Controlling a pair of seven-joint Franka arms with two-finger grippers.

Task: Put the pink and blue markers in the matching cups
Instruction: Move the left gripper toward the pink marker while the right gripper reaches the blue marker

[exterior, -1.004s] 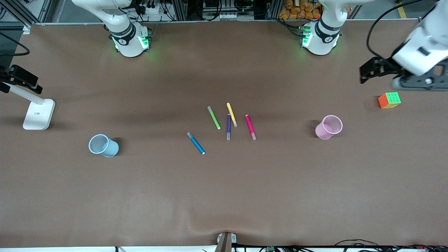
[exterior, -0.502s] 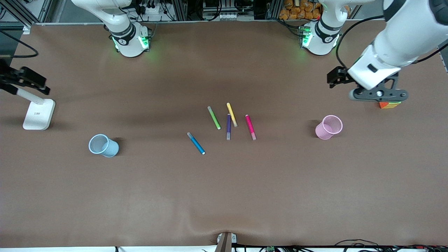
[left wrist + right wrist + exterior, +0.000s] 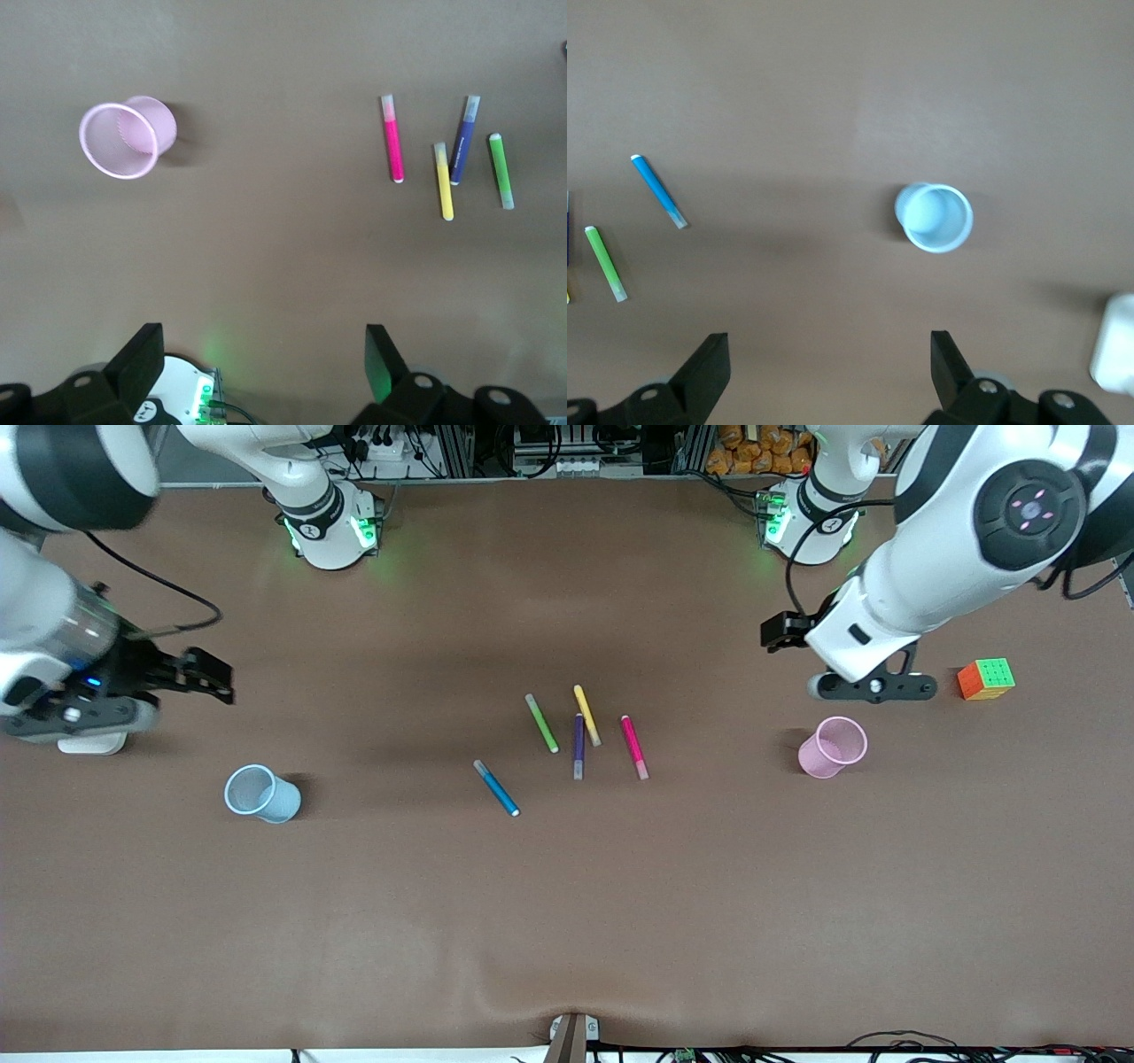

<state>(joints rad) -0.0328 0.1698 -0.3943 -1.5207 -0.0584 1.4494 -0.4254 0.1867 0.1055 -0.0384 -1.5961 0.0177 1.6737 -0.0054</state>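
The pink marker (image 3: 633, 747) and the blue marker (image 3: 496, 787) lie flat mid-table, apart from each other. The pink cup (image 3: 833, 747) stands toward the left arm's end, the blue cup (image 3: 261, 794) toward the right arm's end. My left gripper (image 3: 873, 687) is open and empty over bare table beside the pink cup. My right gripper (image 3: 75, 716) is open and empty over the white stand. The left wrist view shows its open gripper (image 3: 262, 359), pink cup (image 3: 128, 135) and pink marker (image 3: 392, 139). The right wrist view shows its open gripper (image 3: 828, 359), blue cup (image 3: 934, 217) and blue marker (image 3: 658, 191).
A green pen (image 3: 541, 723), a yellow pen (image 3: 586, 715) and a dark purple pen (image 3: 578, 746) lie between the two markers. A colour cube (image 3: 986, 678) sits near the left arm's end. A white stand (image 3: 89, 742) is mostly hidden under my right gripper.
Both arms swung in from the table's ends. The left gripper moved from over the cube to beside the pink cup. The right gripper moved further in over the white stand.
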